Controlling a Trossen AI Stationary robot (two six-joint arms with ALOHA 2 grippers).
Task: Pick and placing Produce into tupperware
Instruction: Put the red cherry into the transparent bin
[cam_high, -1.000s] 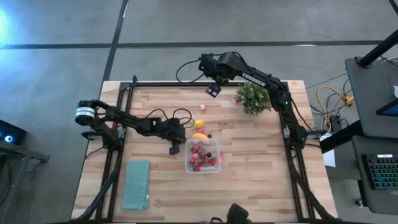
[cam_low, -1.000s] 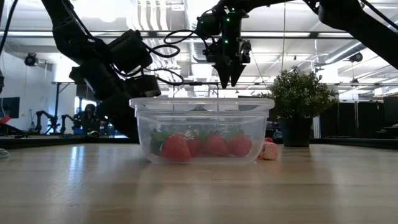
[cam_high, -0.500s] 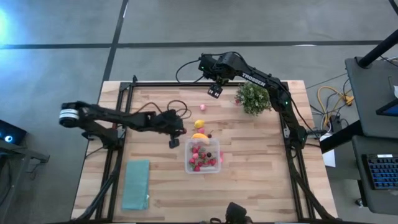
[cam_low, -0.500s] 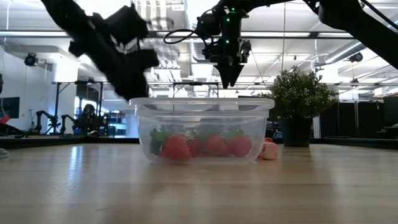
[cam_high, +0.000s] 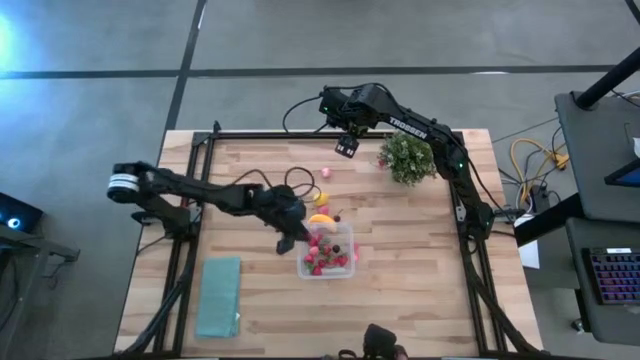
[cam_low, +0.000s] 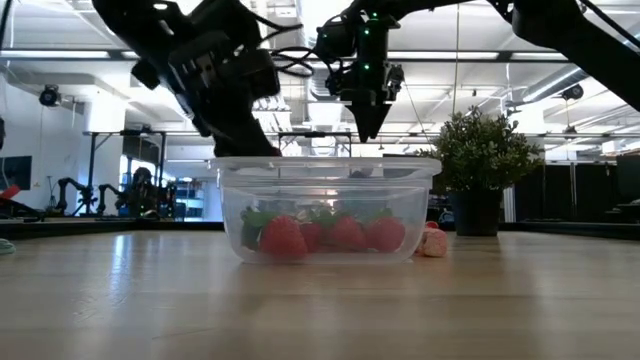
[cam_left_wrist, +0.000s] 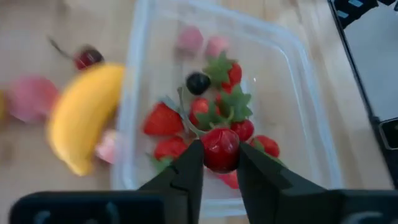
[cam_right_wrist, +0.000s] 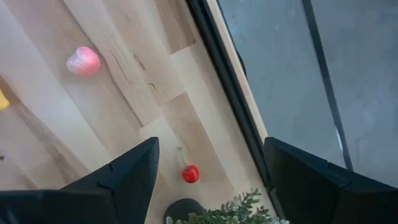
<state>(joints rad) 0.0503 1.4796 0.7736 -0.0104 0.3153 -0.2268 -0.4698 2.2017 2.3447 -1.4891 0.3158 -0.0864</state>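
Note:
The clear tupperware (cam_high: 326, 250) (cam_left_wrist: 134, 93) stands mid-table with several red strawberry pieces (cam_left_wrist: 163, 120) and a dark berry inside. My left gripper (cam_high: 290, 243) (cam_left_wrist: 219, 163) hovers over the box's left rim, shut on a small round red fruit (cam_left_wrist: 219, 148). A yellow banana (cam_high: 321, 218) (cam_left_wrist: 84, 118), a lemon (cam_high: 320, 199) and a pink piece (cam_high: 324, 173) (cam_right_wrist: 83, 61) lie on the table beyond the box. My right gripper (cam_high: 345, 148) (cam_low: 368, 125) hangs open, high over the far side, holding nothing. My left gripper pinches the round red fruit by its two sides (cam_left_wrist: 219, 144) between the free ends of its two fingers (cam_left_wrist: 186, 174). The fingers slant downward from the table's left. The fruit is lifted clear, above the strawberries in the tupperware.
A bushy potted plant (cam_high: 406, 157) (cam_low: 480, 170) stands at the far right. A cherry (cam_right_wrist: 190, 173) lies close to it. A flat teal rectangle (cam_high: 218, 295) lies near left. A black frame (cam_high: 200, 150) runs along the table's edges.
My left gripper, shut the whole time, has risen from beside the tupperware's left wall and swung toward the table's right and near edge, ending above the box's rim. Its wrist has rolled.

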